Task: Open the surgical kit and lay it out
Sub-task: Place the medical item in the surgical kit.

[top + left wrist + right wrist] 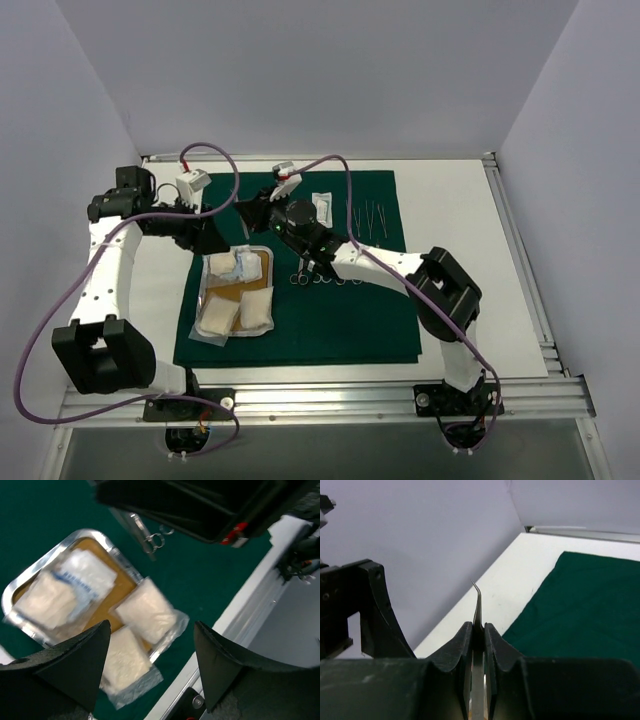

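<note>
My right gripper (pixel 478 630) clamps the curved-tip tweezers (pixel 478 605) — long axis straight out past the jaws — with the green cloth (pixel 580 605) lying below and rightward in the wrist view; my left gripper (pixel 150 645) hangs with jaws apart.

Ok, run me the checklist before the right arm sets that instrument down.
1. Grip of right gripper on the curved-tip instrument: ok, clamped on it.
2. Room on the green cloth: ok, bare patch at its near right.
3. State of left gripper: ok, open, empty, above the tray.
4. Clearance between both grippers: cannot tell, they sit close in the top view.
5. Unloading of gauze packets: not ok, several lie in the tray.
</note>
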Robot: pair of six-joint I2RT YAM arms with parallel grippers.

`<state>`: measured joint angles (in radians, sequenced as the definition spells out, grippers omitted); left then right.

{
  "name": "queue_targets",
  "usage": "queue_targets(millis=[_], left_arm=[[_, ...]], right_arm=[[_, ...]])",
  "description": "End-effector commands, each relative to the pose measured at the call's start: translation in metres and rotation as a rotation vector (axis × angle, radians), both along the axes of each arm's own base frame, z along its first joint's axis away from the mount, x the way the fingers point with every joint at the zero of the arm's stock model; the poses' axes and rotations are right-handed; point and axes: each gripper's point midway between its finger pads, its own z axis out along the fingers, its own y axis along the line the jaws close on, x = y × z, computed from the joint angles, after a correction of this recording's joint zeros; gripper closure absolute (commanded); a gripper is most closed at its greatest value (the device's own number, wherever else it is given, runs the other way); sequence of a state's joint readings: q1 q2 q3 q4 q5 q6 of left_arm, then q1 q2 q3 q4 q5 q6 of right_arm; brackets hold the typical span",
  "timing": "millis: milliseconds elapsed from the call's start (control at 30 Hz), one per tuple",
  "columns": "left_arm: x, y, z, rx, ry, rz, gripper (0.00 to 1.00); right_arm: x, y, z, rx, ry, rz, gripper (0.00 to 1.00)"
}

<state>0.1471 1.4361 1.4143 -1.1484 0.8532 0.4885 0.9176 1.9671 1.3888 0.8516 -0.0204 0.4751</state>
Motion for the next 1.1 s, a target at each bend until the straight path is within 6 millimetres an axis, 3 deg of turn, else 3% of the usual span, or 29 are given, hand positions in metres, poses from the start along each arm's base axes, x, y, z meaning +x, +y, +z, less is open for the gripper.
queue_targets(millis=[0,100,300,533,733,767,967,1067], left_arm=[[-0.002,-0.034,0.047,-0.097,-0.137,-0.113,0.24],[0.005,-0.044,0.057,-0.127,-0.169,-0.119,0.25],[0.007,-0.057,0.063,-0.173,-0.171,-0.138,0.38],[0.011,-0.063,0.08,-0.193,-0.222,-0.124,0.49],[0.003,-0.069,0.089,-0.238,-0.233,-0.163,0.55],[0.003,-0.07,0.089,-0.246,-0.229,-0.168,0.57],[0.003,-0.071,0.094,-0.264,-0.215,-0.158,0.94],[0.007,-0.067,0.09,-0.234,-0.206,-0.125,0.98]], right_arm=[[-0.029,-0.015,0.112,0.291,-0.147,0.026,1.0],[-0.036,-0.025,0.122,0.339,-0.165,0.022,1.0],[-0.048,-0.04,0.14,0.45,-0.188,0.014,1.0],[-0.053,-0.035,0.139,0.475,-0.176,0.029,1.0],[-0.051,-0.038,0.14,0.484,-0.172,0.026,1.0],[-0.051,-0.037,0.14,0.486,-0.172,0.03,1.0],[-0.044,-0.035,0.134,0.485,-0.149,0.039,1.0],[-0.041,-0.034,0.129,0.477,-0.14,0.036,1.0]])
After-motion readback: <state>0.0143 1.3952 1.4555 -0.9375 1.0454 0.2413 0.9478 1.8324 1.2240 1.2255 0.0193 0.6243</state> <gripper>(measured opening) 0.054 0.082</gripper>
